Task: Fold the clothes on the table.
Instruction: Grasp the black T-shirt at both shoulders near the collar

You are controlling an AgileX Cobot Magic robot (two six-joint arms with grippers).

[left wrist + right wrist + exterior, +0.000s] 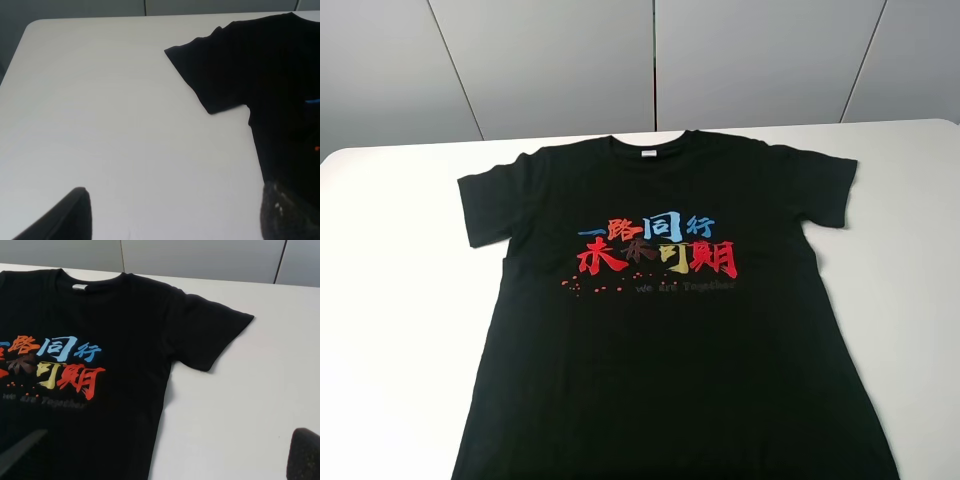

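The clothes, a black T-shirt with red, blue and yellow characters on the chest, lie flat and face up on the white table, collar toward the far edge and both sleeves spread. Neither arm shows in the exterior high view. My left gripper hangs open above the table beside the shirt's left sleeve; one of its fingers is over the shirt's side edge. My right gripper is open near the shirt's right side, below the right sleeve. Neither gripper holds anything.
Grey wall panels stand behind the table's far edge. White tabletop runs wide on both sides of the shirt. The shirt's hem runs out of the exterior high view at the near side.
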